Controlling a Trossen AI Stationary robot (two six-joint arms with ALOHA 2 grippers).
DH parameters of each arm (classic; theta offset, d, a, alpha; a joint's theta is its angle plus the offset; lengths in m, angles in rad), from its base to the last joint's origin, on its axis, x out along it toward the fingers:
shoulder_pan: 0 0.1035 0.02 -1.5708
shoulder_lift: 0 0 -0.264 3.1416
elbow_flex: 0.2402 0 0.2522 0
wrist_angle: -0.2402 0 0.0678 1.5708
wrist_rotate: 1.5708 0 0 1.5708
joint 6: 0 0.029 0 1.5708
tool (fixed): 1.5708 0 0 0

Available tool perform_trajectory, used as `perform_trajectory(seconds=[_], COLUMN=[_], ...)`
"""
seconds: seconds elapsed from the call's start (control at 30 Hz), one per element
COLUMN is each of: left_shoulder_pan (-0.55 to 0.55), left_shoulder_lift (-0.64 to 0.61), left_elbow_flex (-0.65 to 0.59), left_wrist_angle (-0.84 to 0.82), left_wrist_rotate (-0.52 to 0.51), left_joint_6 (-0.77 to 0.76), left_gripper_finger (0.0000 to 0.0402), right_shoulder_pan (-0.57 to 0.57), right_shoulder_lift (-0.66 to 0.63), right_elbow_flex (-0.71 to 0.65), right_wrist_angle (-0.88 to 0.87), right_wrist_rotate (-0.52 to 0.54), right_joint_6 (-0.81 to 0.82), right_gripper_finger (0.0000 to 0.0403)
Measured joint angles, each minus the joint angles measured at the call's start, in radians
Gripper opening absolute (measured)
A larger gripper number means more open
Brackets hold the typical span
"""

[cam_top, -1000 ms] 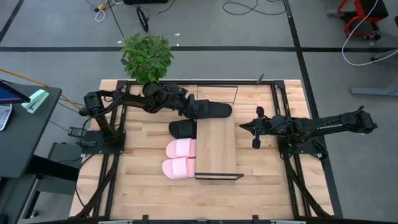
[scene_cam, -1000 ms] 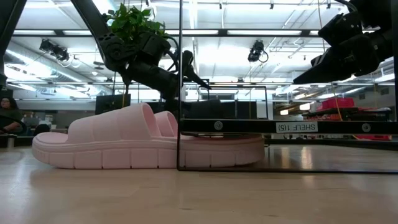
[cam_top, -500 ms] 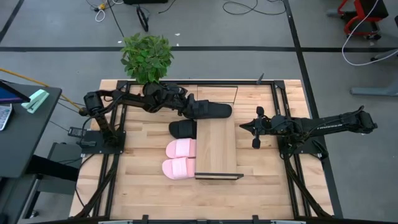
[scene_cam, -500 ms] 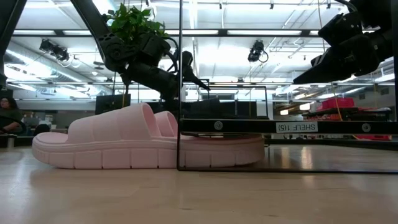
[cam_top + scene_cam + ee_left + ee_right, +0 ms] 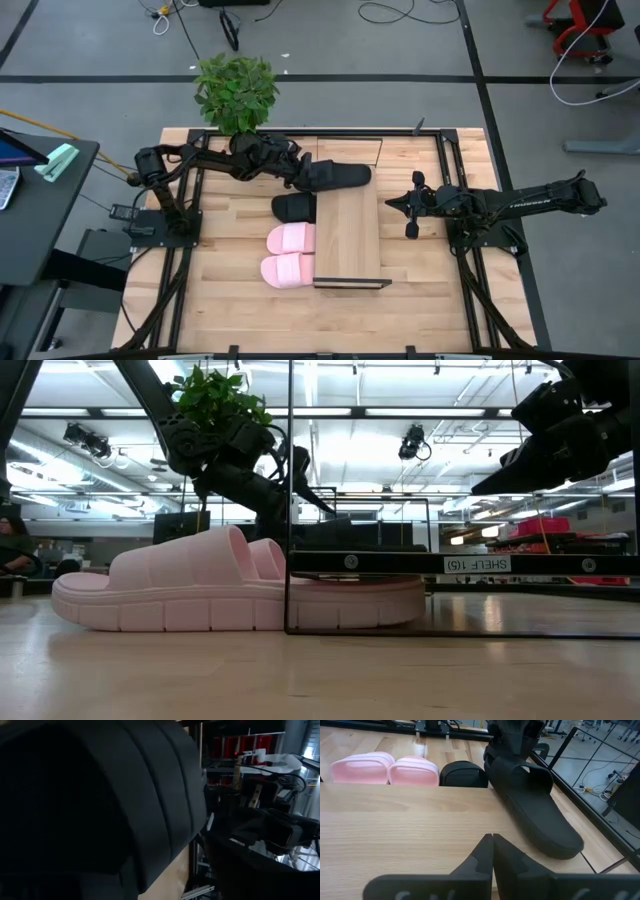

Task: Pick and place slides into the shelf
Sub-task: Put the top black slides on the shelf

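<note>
Left claw (image 5: pixel 300 172) clamped on a black slide (image 5: pixel 338 178) at its strap end, held raised by the shelf's (image 5: pixel 348 240) far end for insertion. Remaining slides lie tucked under the shelf edge. Right claw (image 5: pixel 492 837), fingers together, waits beside the shelf.

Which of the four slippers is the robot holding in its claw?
The black slide at the shelf's far end, gripped by the left claw. The other black slide and both pink ones sit tucked beside the shelf, untouched.
</note>
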Motion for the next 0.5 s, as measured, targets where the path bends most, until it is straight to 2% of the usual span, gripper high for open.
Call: perform_trajectory(seconds=[0.37,0.5], left_shoulder_pan=[0.01,0.019], left_shoulder_lift=[0.0,0.0], left_elbow_flex=[0.0,0.0], left_wrist_angle=[-0.009,-0.028], left_wrist_rotate=[0.009,0.014], left_joint_6=[0.033,0.043], left_gripper_finger=[0.0058,0.0022], right_shoulder_pan=[0.0,0.0], right_shoulder_lift=[0.0,0.0], right_elbow_flex=[0.0,0.0], right_wrist_angle=[0.0,0.0], right_wrist_rotate=[0.0,0.0], right_joint_6=[0.0,0.0], right_gripper_finger=[0.0013,0.0013])
